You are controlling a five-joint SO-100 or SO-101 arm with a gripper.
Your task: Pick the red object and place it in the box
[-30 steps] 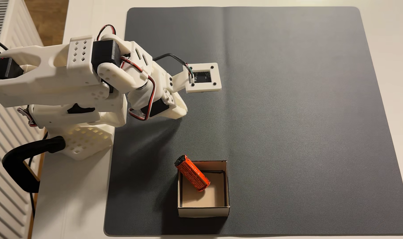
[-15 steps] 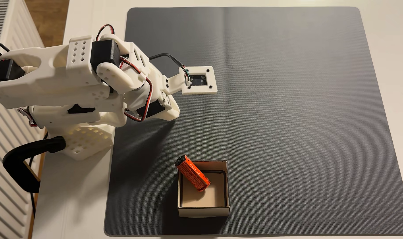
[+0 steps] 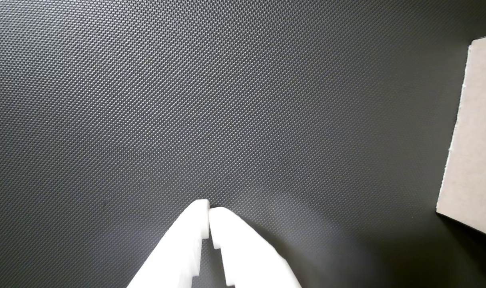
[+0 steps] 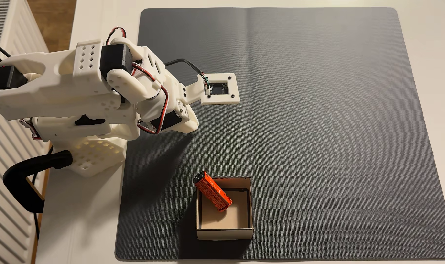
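The red object (image 4: 213, 191), an orange-red cylinder with dark print, leans tilted inside the box (image 4: 225, 233). Its black end sticks up over the box's far left corner and its other end is down on the beige floor. My gripper (image 3: 209, 209) is shut with nothing between its white fingers and hangs over bare mat in the wrist view. One outer wall of the box (image 3: 473, 132) shows at that view's right edge. In the fixed view the folded arm (image 4: 89, 83) sits well away from the box, up and to the left.
A dark grey textured mat (image 4: 317, 127) covers most of the white table. The wrist camera mount (image 4: 220, 88) juts out over the mat. A black clamp (image 4: 25, 177) holds the arm's base at the table's left edge, beside a white radiator (image 4: 3, 165).
The wrist and its camera mount drew back a little to the left, then stopped. The red object and the box have not moved.
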